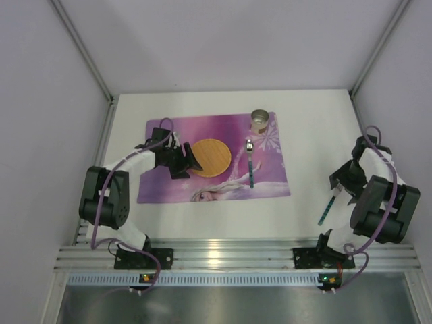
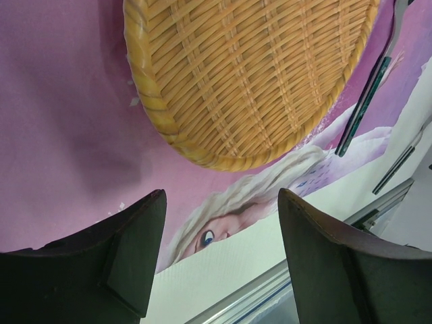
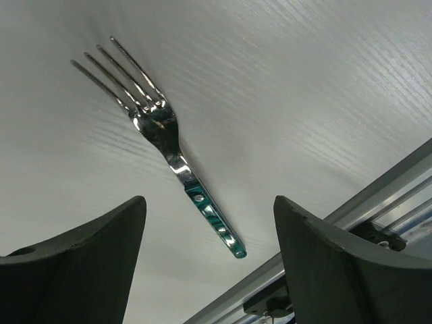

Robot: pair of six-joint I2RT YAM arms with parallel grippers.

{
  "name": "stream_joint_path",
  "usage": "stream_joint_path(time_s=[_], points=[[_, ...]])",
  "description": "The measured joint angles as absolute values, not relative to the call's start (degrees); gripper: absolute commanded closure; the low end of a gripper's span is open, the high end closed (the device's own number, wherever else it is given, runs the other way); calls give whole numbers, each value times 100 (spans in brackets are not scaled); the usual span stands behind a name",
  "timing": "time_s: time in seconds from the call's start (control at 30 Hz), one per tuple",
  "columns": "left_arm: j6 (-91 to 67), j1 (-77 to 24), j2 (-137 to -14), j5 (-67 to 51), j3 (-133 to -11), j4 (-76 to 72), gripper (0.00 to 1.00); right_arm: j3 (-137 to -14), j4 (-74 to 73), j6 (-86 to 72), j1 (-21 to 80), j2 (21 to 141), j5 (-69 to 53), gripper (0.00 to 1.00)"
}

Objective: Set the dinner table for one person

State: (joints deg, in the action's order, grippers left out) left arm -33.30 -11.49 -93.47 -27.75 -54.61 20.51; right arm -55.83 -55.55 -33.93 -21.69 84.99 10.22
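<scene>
- The bench [image 1: 317, 135] spread white and matte across the top view, with the silver rail [image 1: 236, 255] along its near edge; a purple placemat [image 1: 169, 182] lay on its left-centre part
- On the placemat sat a round woven plate [image 1: 210, 157], about in the middle; the left wrist view showed its basket weave and raised rim up close [image 2: 250, 74]
- Just right of the plate lay 1 spoon [image 1: 250, 165], bowl toward the far side, teal handle toward the rail; it was apart from the plate, and its handle showed at the right of the left wrist view [image 2: 364, 101]
- A metal-looking cup [image 1: 260, 121] stood upright at the far right corner of the placemat, beyond the spoon's bowl
- The left end effector [image 1: 189, 160] hung over the placemat just beside the plate's left edge; from its own camera [image 2: 221, 202] the 2 fingers were spread wide with nothing between them, clear of the plate's rim
- Over on the right, 1 fork [image 1: 326, 208] lay flat on the bare bench, well apart from the placemat, teal handle end toward the rail
- The right end effector [image 1: 341, 181] was above that fork; in the wrist view [image 3: 209, 209] its fingers were parted wide, empty, with the fork [image 3: 169, 135] on the bench between and beyond them, tines pointing away, untouched
</scene>
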Motion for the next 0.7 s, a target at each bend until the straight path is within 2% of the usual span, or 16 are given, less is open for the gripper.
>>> stream_joint_path(time_s=[0.13, 0.23, 0.43, 0.57, 0.63, 0.7], points=[[-3330, -1149, -9448, -2790, -5459, 2034, 28, -5354, -5275, -3369, -2180, 8670, 1048, 30], [-3330, -1149, -9487, -2812, -5461, 2003, 28, -5033, -5039, -3356, -2180, 8838, 1041, 39], [-3330, -1149, -9542, -2810, -5461, 2010, 28, -4958, -4794, -3234, -2187, 8945, 858, 67], [-3352, -1149, -9542, -2790, -5461, 2005, 28, -4971, -4696, -3089, -2187, 8978, 784, 94], [-3378, -1149, -9542, -2762, -5461, 2010, 28, -5004, -4703, -3017, -2185, 8984, 766, 100], [-3382, -1175, -9535, -2703, -5481, 2043, 28, -5057, -4720, -2991, -2143, 9000, 773, 100]])
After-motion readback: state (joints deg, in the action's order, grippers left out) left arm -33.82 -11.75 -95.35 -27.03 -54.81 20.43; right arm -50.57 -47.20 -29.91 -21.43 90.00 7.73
